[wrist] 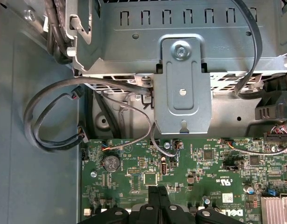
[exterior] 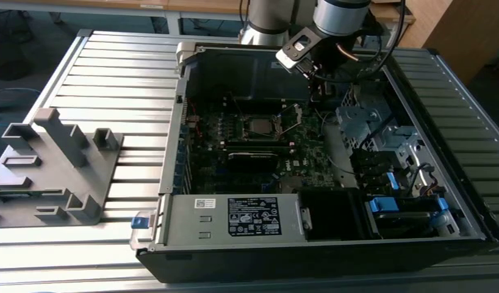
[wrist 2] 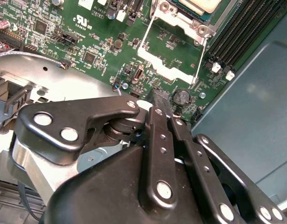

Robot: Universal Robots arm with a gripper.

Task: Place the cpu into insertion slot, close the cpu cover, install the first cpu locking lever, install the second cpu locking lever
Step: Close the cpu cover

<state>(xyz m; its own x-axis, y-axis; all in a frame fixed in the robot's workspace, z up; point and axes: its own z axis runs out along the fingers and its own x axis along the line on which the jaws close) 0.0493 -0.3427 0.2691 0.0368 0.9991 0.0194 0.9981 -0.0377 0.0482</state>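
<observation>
Exterior view: my arm reaches into the open computer case on the slatted counter, toward the exterior view's right of the insertion slot. A white printed label sits on the power supply, and a grey fixture stands well apart on the counter.

The second wrist view gives the close-up. The cpu lies in the slot, and the cpu cover is swung open with green board showing through its window. My end effector is pinched narrow with nothing visible between the fingers. Its tip is beside the coin battery, just past the cover's free edge. Memory slots run alongside, and the case wall is close.

The first wrist view looks the other way, at a metal bracket and a looped grey cable crowding the board's edge.
</observation>
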